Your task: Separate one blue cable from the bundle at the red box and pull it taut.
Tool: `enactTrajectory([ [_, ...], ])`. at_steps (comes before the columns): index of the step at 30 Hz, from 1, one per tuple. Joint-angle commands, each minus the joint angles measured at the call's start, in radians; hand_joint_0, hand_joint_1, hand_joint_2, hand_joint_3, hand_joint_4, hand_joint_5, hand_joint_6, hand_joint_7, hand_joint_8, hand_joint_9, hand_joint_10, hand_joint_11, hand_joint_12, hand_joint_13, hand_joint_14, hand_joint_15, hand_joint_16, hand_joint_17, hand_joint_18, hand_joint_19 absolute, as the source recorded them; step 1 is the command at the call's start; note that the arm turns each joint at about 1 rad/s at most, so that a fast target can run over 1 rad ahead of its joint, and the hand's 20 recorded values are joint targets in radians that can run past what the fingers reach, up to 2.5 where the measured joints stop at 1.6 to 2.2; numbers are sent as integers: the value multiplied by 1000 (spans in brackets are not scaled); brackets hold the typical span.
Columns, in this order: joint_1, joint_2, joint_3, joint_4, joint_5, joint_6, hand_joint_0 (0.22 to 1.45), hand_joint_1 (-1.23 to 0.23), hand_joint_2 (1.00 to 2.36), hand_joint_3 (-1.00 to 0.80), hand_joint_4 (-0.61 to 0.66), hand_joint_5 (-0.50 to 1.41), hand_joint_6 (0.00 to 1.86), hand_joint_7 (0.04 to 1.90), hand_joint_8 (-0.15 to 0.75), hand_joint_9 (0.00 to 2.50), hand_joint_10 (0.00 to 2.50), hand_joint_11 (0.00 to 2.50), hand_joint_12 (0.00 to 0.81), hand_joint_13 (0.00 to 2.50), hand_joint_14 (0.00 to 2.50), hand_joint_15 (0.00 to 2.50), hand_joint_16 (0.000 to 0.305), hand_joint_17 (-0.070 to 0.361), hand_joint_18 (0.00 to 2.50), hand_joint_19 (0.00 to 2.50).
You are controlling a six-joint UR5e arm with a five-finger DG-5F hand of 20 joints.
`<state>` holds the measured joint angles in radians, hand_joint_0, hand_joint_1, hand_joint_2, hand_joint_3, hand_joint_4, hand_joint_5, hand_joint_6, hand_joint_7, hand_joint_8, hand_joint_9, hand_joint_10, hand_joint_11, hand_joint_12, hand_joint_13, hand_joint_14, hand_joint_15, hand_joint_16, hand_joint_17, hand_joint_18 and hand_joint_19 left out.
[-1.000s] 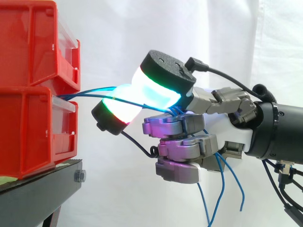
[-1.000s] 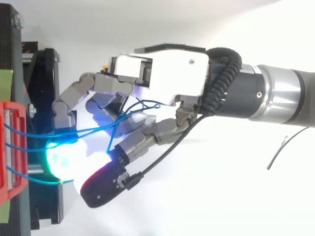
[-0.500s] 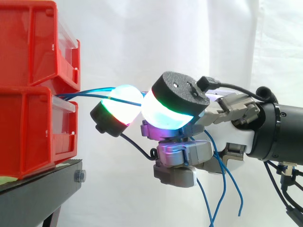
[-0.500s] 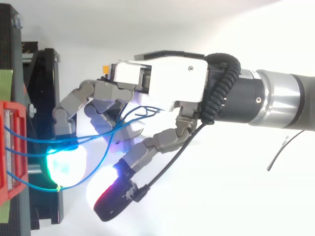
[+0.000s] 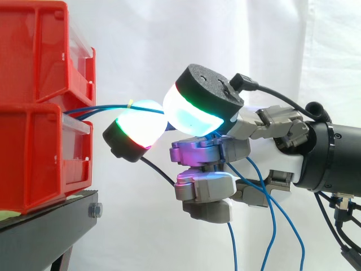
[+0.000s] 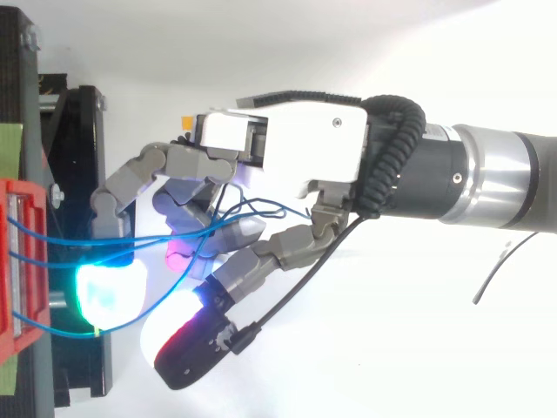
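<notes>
Reaching in from the right, the hand [image 6: 291, 144] sits just in front of the two stacked red bins [image 5: 34, 152] on the black stand [image 5: 51, 223], close to them but not touching. Its fingers are curled inward, closed around the blue cables [image 5: 98, 108]. These leave the bins' front where the two bins meet, cross the short gap and run in among the fingers. Two glowing pads stand apart at the hand's front: a cyan-green pad [image 6: 104, 296] nearest the bins and a larger white pad [image 6: 187, 331] edged with red beside it. From above, three strands come off the bin spaced apart. Two run in gentle curves into the fingers, while the lowest strand [image 6: 52, 325], which carries a small yellow-green tag, bows around the cyan-green pad and rises between the two pads. Those pads do not squeeze it. The loose ends [image 5: 272, 226] hang below the hand before the white curtain [image 5: 169, 34].
</notes>
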<state>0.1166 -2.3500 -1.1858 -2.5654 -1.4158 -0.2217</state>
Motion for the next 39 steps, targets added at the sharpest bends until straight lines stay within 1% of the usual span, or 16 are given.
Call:
enactTrajectory([
  [1,0,0,0,2,0,-4,553,-809,1000,-500,92,-140,865,899,251,901,2500,1226,381,1272,89,1721,47,106,1055,1213],
  [3,0,0,0,4,3,-4,510,-877,1000,-500,94,-140,852,908,262,933,2436,1284,398,1262,0,1691,51,115,1045,1191],
  [7,0,0,0,1,5,-2,477,-885,1000,-500,112,-141,848,874,269,928,2371,1247,417,1251,1,1637,54,121,1040,1177],
  [9,0,0,0,1,5,-4,483,-846,1000,-500,106,-139,844,855,269,937,2335,1235,413,1252,2,1627,53,119,1039,1178],
  [10,0,0,0,1,5,-4,508,-706,1000,-500,109,-135,833,879,257,961,2269,1245,399,1257,2,1615,50,114,1028,1186],
  [13,0,1,0,-1,5,-4,556,-584,1000,-500,89,-131,825,900,237,997,2160,1331,370,1257,4,1625,46,103,1019,1208],
  [15,0,0,0,-2,5,-4,596,-520,1000,-500,59,-130,824,922,229,999,2121,1369,360,1252,5,1634,43,97,1003,1224],
  [16,0,0,0,-2,5,-4,606,-521,1000,-500,52,-130,823,925,229,999,2116,1380,350,1250,6,1635,43,98,1001,1224],
  [19,0,0,0,-2,5,-4,637,-573,1000,-500,39,-128,825,901,232,977,2134,1369,355,1250,6,1633,42,95,997,1252],
  [24,0,0,0,-1,8,-4,661,-769,1004,-443,17,-136,835,890,237,928,2133,1369,362,1215,5,1628,43,97,986,1238],
  [29,0,0,0,-2,11,-4,720,-924,1000,-500,-33,-154,857,894,231,891,2146,1331,366,1186,7,1592,44,98,980,1209],
  [31,0,0,0,-2,11,-4,748,-947,1000,-500,-76,-156,870,883,227,899,2173,1308,366,1180,8,1580,44,99,992,1196],
  [33,0,0,0,-1,11,-4,768,-968,1000,-500,-48,-148,906,704,233,903,2165,1302,371,1151,12,1549,44,99,1000,1161],
  [35,0,0,0,1,11,-4,774,-984,1000,-500,-25,-145,916,676,239,898,2148,1307,378,1124,13,1531,44,100,1001,1134],
  [36,0,0,0,2,11,-4,780,-984,1000,-500,-18,-144,939,742,247,896,2150,1310,376,1111,14,1513,44,98,992,1133],
  [39,0,0,0,2,11,-4,738,-1000,1000,-500,27,-143,953,766,259,902,2189,1279,373,1105,14,1491,43,97,991,1133],
])
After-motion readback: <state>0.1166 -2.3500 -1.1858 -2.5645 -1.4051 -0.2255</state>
